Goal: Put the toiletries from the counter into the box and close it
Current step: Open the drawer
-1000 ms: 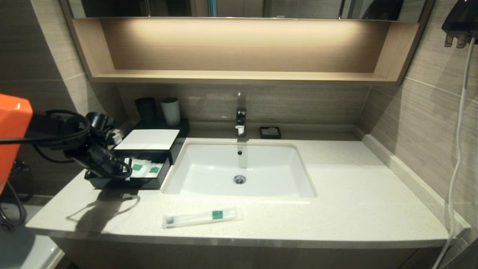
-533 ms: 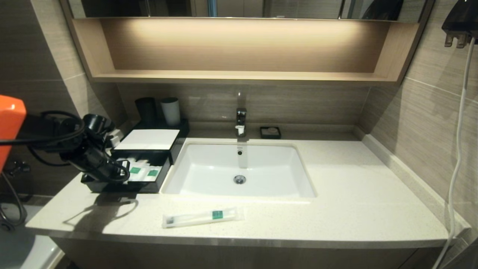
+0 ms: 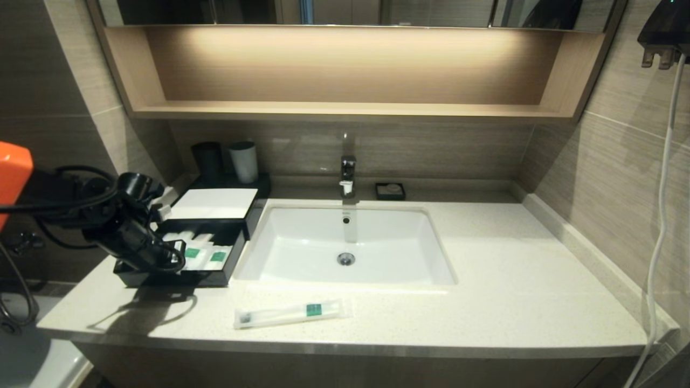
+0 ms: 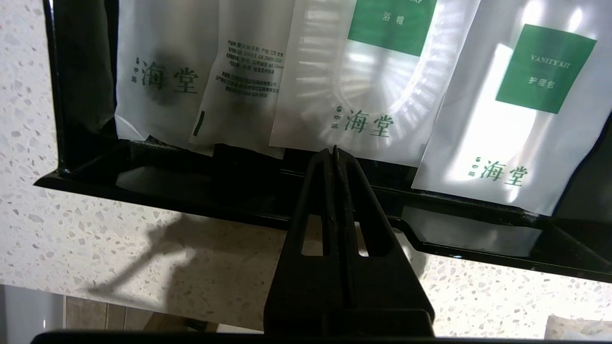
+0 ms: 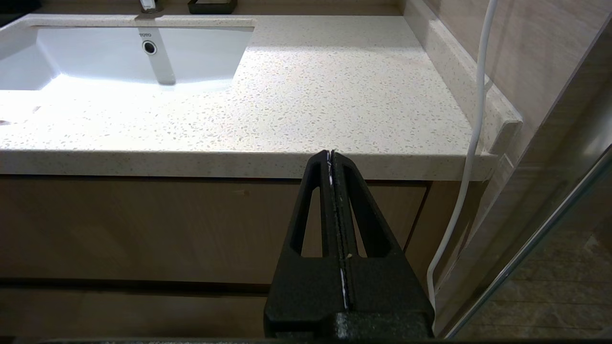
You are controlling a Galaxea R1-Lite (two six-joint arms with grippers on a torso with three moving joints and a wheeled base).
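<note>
Nearest, the toothbrush packet (image 3: 294,313) lies untouched on the counter (image 3: 512,291), between the front edge and the basin (image 3: 345,245). Low off the counter's front right, the right gripper (image 5: 331,154) is parked with its fingers pressed together, holding nothing. Farther back on the left, the left gripper (image 4: 334,150) has its fingers closed flat against each other, tips hooked over the drawer front (image 4: 267,200) of the box (image 3: 213,202). Over the last second the drawer has slid further toward the front edge, baring more sachets (image 3: 202,253), so there now looks to be room for the packet.
</note>
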